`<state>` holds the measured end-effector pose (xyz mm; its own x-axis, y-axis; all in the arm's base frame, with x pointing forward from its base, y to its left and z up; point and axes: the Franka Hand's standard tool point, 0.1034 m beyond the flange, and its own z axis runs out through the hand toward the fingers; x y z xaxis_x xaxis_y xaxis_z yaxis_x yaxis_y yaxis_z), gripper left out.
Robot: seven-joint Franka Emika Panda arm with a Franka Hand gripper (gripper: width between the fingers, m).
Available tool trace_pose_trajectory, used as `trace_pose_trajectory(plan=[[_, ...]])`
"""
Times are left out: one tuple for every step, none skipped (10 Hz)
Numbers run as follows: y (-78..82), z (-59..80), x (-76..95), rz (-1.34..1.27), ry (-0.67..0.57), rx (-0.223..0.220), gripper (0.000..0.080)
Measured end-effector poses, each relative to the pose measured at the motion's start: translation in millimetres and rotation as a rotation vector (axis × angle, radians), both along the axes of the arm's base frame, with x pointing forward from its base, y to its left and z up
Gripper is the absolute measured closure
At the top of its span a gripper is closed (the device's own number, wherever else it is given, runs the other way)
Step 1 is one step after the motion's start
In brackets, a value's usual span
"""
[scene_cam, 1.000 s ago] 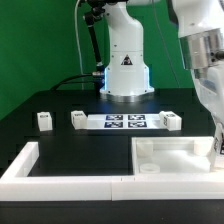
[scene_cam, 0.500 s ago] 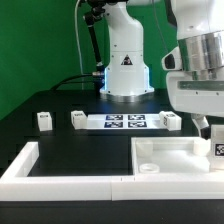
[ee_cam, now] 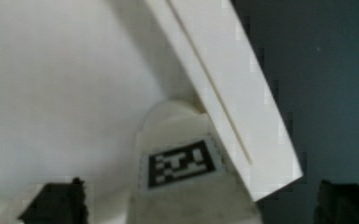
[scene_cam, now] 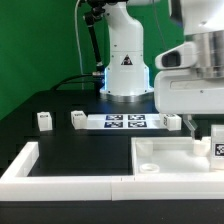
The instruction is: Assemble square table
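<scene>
The white square panel [scene_cam: 172, 156] with a raised rim lies at the front of the exterior view's right. It fills much of the wrist view [ee_cam: 69, 90]. One tagged white leg [scene_cam: 218, 150] stands at the panel's right side. In the wrist view this leg [ee_cam: 181, 160] sits between the dark fingertips [ee_cam: 60, 203] without touching them. My gripper [scene_cam: 202, 132] hangs just above the leg, open and empty. Three more tagged legs stand farther back: one [scene_cam: 43, 121], another [scene_cam: 77, 119], and a third [scene_cam: 171, 122].
The marker board [scene_cam: 125, 123] lies between the back legs. The long white L-shaped border wall [scene_cam: 60, 168] runs along the front and the exterior view's left. The robot base [scene_cam: 125, 70] stands behind the board. The table top [ee_cam: 318, 90] is black.
The gripper has opened wider. The tagged leg at the panel's right side, partly covered a second ago, now stands in plain view below the gripper.
</scene>
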<state>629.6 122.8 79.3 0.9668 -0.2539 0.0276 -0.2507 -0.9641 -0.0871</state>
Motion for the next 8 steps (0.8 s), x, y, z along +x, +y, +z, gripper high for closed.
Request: trace_pose_trajectory(plan=[[1.6, 0.8, 3.4, 0.056, -0.003, -0.011, 0.0151], [0.5, -0.3, 3.2, 0.029, -0.003, -0.008, 0.0151], [0.6, -0.4, 3.1, 0.025, -0.003, -0.008, 0.0245], [1.2, -0.6, 3.0, -0.045, 0.003, -0.002, 0.0440], [0.7, -0.9, 2.7, -0.119, 0.010, 0.002, 0.0440], [-2.6, -2.0, 2.1, -0.166, 0.016, 0.002, 0.0498], [-3.1, -2.5, 2.0, -0.252, 0.023, 0.005, 0.0499], [-4.5, -3.4, 1.9, -0.353, 0.031, 0.008, 0.0499]])
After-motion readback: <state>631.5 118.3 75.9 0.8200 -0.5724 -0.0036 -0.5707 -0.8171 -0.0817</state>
